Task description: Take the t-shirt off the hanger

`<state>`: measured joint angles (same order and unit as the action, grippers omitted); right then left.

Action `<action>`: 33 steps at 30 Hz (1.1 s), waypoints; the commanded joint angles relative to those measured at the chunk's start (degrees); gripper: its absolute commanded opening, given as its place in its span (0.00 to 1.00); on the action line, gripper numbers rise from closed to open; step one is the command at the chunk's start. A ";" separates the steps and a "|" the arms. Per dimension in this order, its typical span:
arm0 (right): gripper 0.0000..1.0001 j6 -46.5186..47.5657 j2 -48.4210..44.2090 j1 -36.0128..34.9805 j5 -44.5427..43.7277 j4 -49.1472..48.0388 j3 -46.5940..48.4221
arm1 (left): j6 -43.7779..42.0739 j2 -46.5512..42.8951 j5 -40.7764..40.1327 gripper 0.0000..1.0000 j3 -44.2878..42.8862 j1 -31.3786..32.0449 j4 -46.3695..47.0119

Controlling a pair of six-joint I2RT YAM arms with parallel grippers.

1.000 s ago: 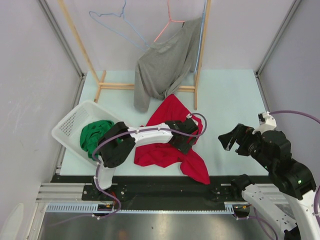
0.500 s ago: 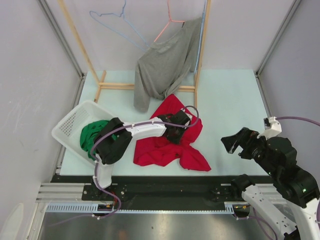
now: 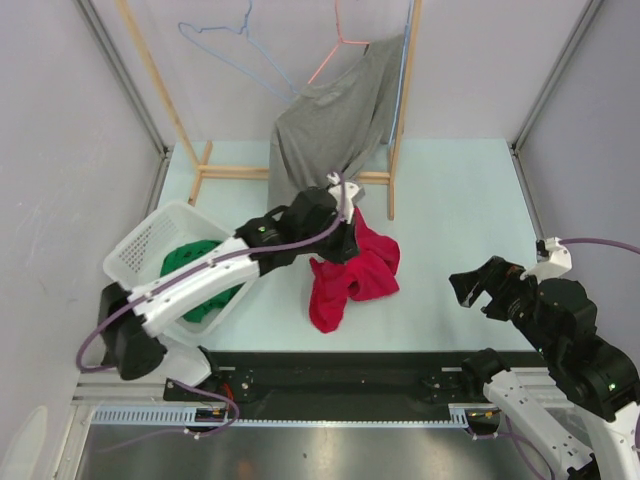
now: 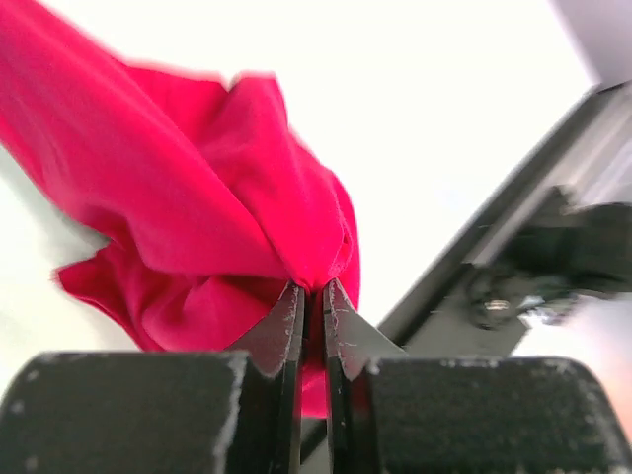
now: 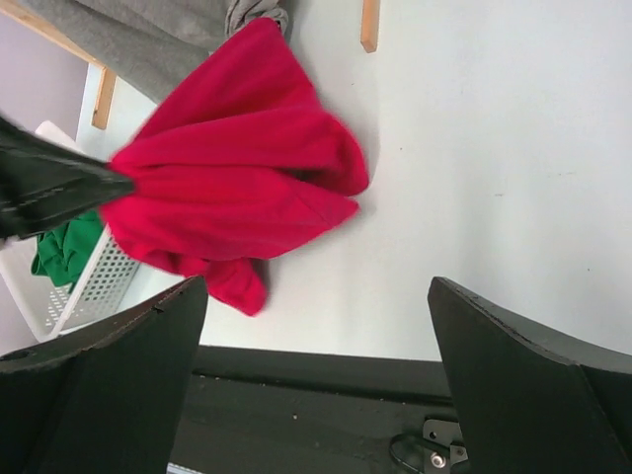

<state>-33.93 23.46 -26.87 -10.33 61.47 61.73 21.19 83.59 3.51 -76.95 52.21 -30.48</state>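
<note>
A red t-shirt (image 3: 352,275) hangs bunched from my left gripper (image 3: 343,232), which is shut on a fold of it above the table's middle; its lower end trails near the table. In the left wrist view the jaws (image 4: 314,292) pinch the red cloth (image 4: 197,188) between them. A grey shirt (image 3: 330,130) drapes from a pink hanger (image 3: 340,42) on the wooden rack (image 3: 402,110) just behind. My right gripper (image 3: 478,285) stands open at the right, holding nothing; its wrist view shows the red t-shirt (image 5: 237,168) ahead of the wide-apart jaws (image 5: 316,296).
A white basket (image 3: 140,245) holding a green garment (image 3: 195,268) sits at the left. An empty blue hanger (image 3: 225,45) hangs on the rack's rail. The rack's foot bar (image 3: 235,172) runs across the back of the table.
My left gripper has shut on the red t-shirt and raised it toward the rack, gathering it off the table into a bunch. The right arm has drifted slightly to the right.
</note>
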 commanded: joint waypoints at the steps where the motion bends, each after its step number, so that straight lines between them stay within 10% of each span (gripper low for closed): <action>1: 1.00 -0.26 0.09 -0.11 -1.36 -1.35 1.55 | 7.35 -10.52 7.82 0.00 4.69 -3.42 5.95; 8: 1.00 -0.61 2.11 -0.20 -0.05 -2.58 1.11 | 18.18 -26.71 13.98 0.00 10.33 -22.30 12.90; 13: 1.00 -0.96 3.52 -0.20 1.18 -4.08 0.58 | 22.57 -35.76 -2.94 0.00 6.55 -33.29 7.65; 22: 1.00 -0.70 5.36 -0.20 2.42 -5.31 0.23 | 14.77 -39.04 -31.87 0.00 -3.37 -35.24 8.07; 33: 0.99 0.18 6.15 -0.20 2.68 -6.01 0.23 | 4.57 -37.19 -39.01 0.00 -4.20 -35.24 12.63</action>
<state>-34.50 28.75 -26.87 -8.25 57.95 61.71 30.39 45.39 -32.16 -83.11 17.28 -21.93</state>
